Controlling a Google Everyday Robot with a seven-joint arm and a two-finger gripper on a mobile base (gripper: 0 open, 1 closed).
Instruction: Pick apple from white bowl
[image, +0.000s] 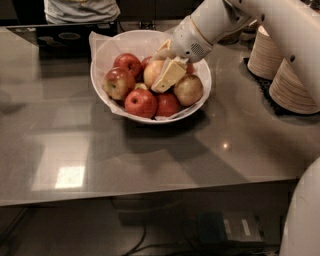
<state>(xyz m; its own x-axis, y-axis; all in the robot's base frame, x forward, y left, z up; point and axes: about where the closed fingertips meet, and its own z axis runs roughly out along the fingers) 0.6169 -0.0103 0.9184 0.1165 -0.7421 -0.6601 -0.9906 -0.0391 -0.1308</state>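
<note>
The white bowl (134, 41), lined with crinkled white paper, stands at the back middle of the grey table and holds several apples. The pale yellow-orange apple (151, 71) lies in the middle of the pile. My gripper (159, 70) reaches down into the bowl from the upper right. One cream finger (168, 75) lies across the apple's front and the other shows behind it, so the gripper is shut on the apple. The apple still rests among the others.
Deep red apples (140, 102) and a duller tan apple (188, 89) crowd around the pale one. Stacks of beige paper plates (296, 82) stand on a black mat at the right. A person (82, 9) stands behind the table. The table's front edge (150, 192) runs across the lower frame.
</note>
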